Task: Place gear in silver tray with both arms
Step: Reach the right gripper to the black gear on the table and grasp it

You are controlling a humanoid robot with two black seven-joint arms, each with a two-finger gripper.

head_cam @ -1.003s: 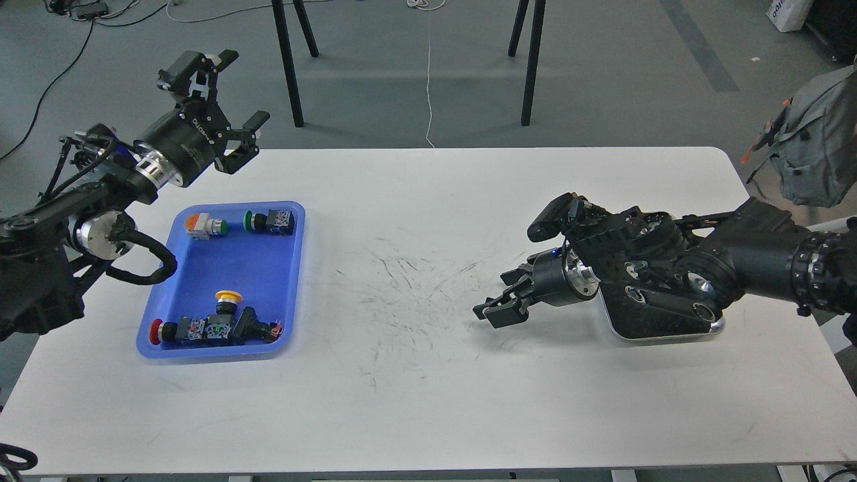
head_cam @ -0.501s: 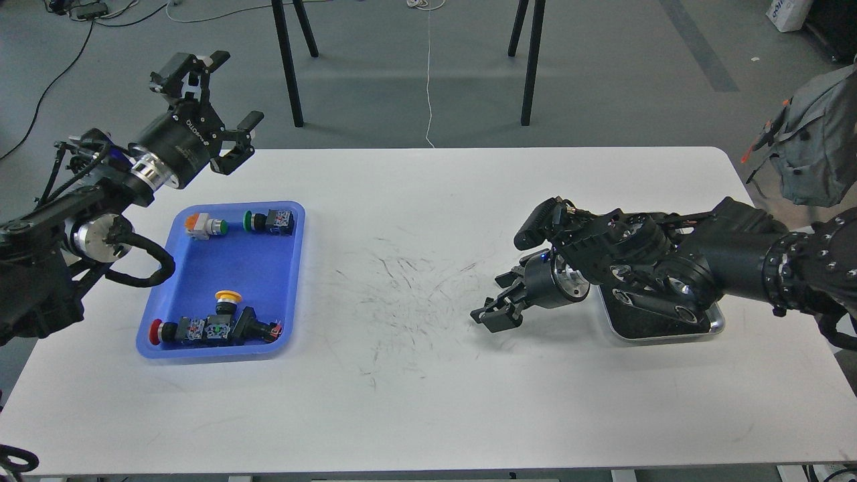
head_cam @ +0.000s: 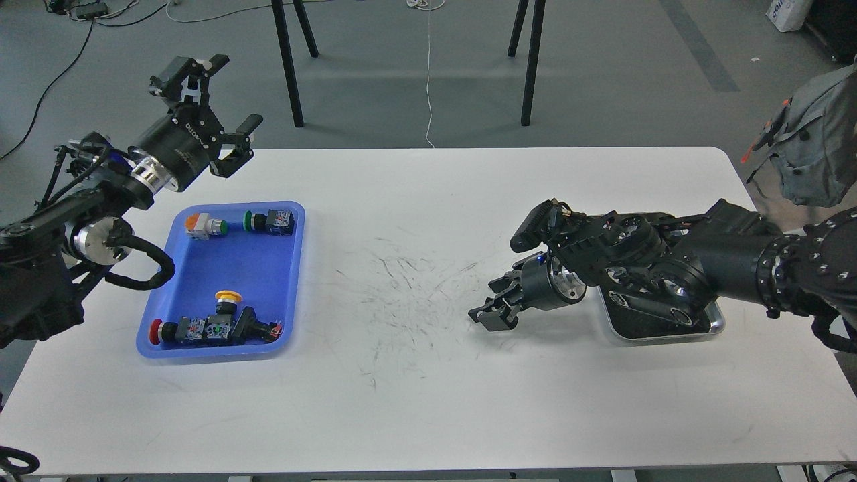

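Note:
The silver tray (head_cam: 715, 327) lies at the right of the white table, mostly hidden under my right arm; only its near rim and some dark bottom show. My right gripper (head_cam: 487, 316) is low over the table, left of the tray, pointing left, open and empty. My left gripper (head_cam: 227, 97) is raised over the table's far left edge, above the blue tray, wide open and empty. I see no gear-shaped thing. The only loose parts are push-button switches: an orange one (head_cam: 199, 224), a green one (head_cam: 268, 220), a yellow one (head_cam: 227, 299) and a red one (head_cam: 175, 331).
The blue plastic tray (head_cam: 201, 268) holding the switches lies at the table's left. The scuffed table middle (head_cam: 402, 281) lies between the trays. Black stand legs (head_cam: 288, 67) and a grey backpack (head_cam: 813, 140) are beyond the table.
My right arm has come down a little and its gripper has shifted slightly left. My left gripper has stayed about where it was.

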